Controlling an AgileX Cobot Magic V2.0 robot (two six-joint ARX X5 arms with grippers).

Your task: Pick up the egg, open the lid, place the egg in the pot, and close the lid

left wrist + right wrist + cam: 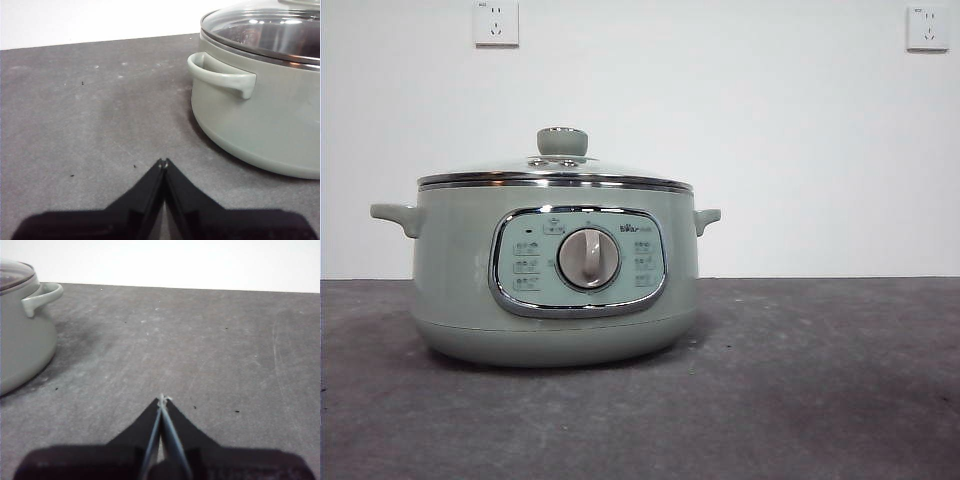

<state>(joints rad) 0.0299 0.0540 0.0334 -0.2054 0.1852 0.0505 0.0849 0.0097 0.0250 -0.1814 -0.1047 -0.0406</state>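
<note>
pot [555, 290] centre-left on table [820, 380], lid [555, 172] seated so closed | egg not visible in any view | left gripper [163, 162] and right gripper [163, 400] both pressed together, empty, parked flanking pot | nothing started

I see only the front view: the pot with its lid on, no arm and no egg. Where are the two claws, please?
Observer: The left claw is shut, low over the table, close beside the pot.
Operator: And the right one?
Observer: The right claw is also shut; one pot handle shows at the edge of its view.
Operator: Does a wrist view show the egg?
Observer: No, neither wrist view shows the egg.
</note>
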